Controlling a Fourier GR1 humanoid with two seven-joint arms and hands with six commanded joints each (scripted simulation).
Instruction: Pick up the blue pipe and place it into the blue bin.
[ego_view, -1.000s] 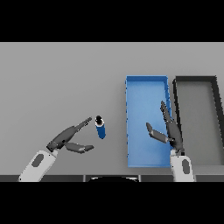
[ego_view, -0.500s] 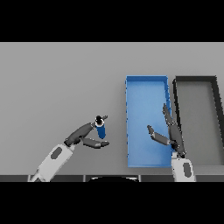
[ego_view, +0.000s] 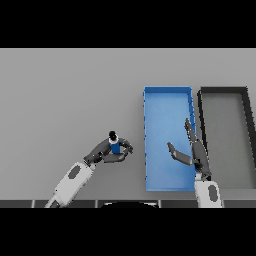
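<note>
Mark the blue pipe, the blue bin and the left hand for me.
blue pipe (ego_view: 115, 146): head view, on its blue body below the dark cap.
blue bin (ego_view: 162, 112): head view, on the bare floor near its far end.
left hand (ego_view: 102, 151): head view, on the palm beside the pipe, fingers curled round it.

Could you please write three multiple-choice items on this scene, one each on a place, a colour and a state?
1. Where is the blue pipe?
A. on the table left of the blue bin
B. inside the blue bin
C. inside the dark bin

2. What colour is the bin on the far right?
A. red
B. dark grey
C. yellow

3. What is the left hand doing?
A. resting flat, far from the pipe
B. curled round the pipe
C. reaching into a bin

Answers: 1 A, the pipe stands outside the blue bin's left wall. 2 B, its walls are dark. 3 B, fingers and thumb wrap the pipe, while the right hand hovers open over the blue bin.
</note>
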